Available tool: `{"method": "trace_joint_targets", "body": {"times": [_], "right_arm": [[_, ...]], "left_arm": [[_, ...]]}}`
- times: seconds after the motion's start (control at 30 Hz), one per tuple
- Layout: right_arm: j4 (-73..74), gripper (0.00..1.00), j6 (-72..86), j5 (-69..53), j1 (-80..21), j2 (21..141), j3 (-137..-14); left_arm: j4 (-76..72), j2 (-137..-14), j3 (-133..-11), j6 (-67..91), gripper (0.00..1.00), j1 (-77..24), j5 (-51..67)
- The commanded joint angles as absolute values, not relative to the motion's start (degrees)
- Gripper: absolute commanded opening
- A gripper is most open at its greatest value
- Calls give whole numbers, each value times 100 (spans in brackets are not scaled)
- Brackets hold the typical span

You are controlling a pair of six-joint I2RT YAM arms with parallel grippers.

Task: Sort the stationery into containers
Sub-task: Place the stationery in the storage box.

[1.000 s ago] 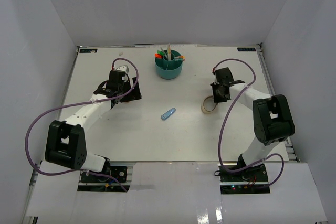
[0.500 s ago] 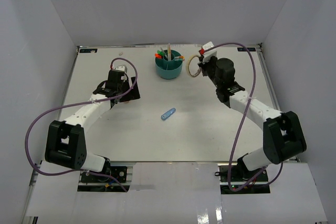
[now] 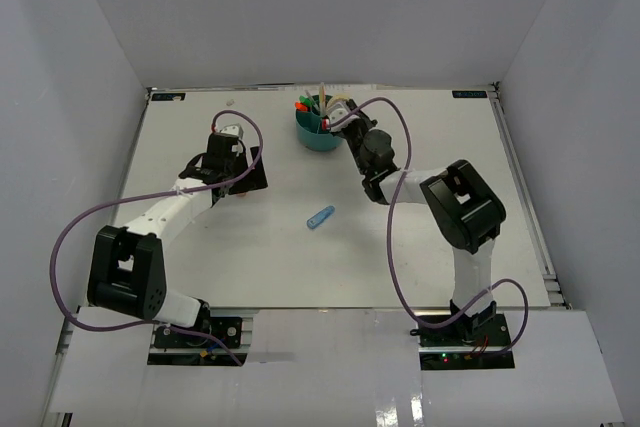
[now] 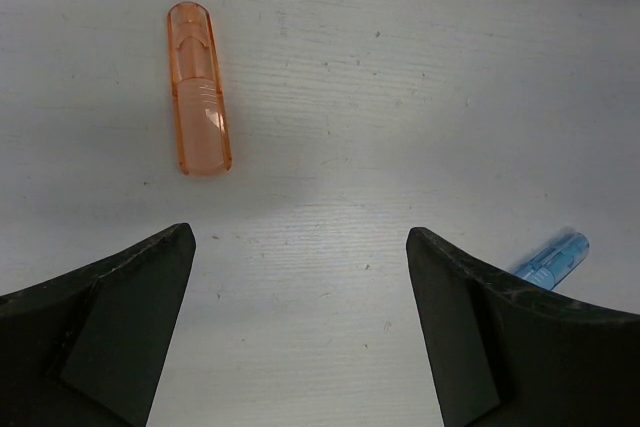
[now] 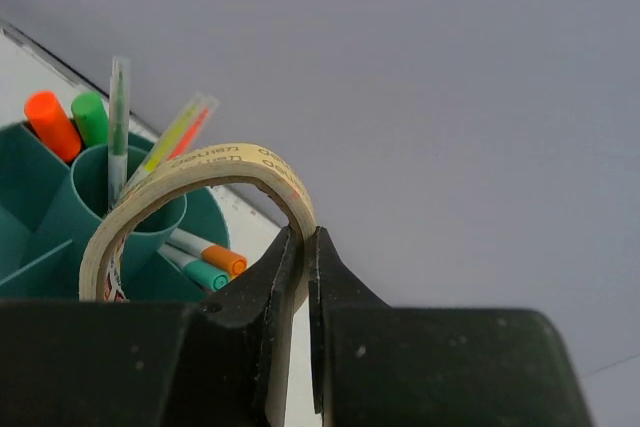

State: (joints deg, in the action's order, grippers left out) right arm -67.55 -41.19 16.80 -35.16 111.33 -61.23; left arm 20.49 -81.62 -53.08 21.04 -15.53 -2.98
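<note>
The round teal organizer [image 3: 320,132] stands at the back middle of the table, with several pens upright in it. My right gripper [image 3: 343,119] hovers at its right rim, shut on the beige tape ring [image 5: 230,157]. The ring hangs above the organizer's compartments [image 5: 45,202], by the orange-capped highlighter [image 5: 50,117] and the green-capped one [image 5: 90,115]. My left gripper [image 3: 236,165] is open and empty, low over the table. A clear orange pen cap [image 4: 198,102] lies ahead of it [image 4: 300,242]. The light-blue clip [image 3: 320,217] lies mid-table and shows in the left wrist view [image 4: 552,259].
White walls enclose the table on the left, back and right. Each arm's purple cable loops out beside it [image 3: 70,237]. The right arm's elbow [image 3: 462,209] stands over the table's right half.
My right gripper has carried the tape ring up off the right side of the table and leftward to the organizer's rim. The left arm has not moved.
</note>
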Motion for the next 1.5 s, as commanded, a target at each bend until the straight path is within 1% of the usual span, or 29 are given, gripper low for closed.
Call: {"method": "trace_joint_targets", "body": {"times": [0.0,0.23,0.4,0.57,0.93,1.47], "right_arm": [[-9052,8,-4816,2101,-3542,11469,-6573],[-9465,8,-4843,2206,-3568,12031,-6960],[-9879,8,-5001,2162,-3674,12059,-6979],[-9818,8,-4808,2039,-3709,12050,-7048],[-9616,8,-4597,2100,-3718,12419,-7242],[-9650,8,-4509,2171,-3753,12357,-7181]], "left_arm": [[1934,-8191,-5353,2101,98,-1521,-378],[1942,-8191,-5353,2101,98,-1521,-352],[1942,-8191,-5370,2109,98,-1521,-334],[1960,-8174,-5379,2109,98,-1521,-299],[1960,-8156,-5370,2109,98,-1521,-299],[1951,-8139,-5370,2109,98,-1521,-255]]}}
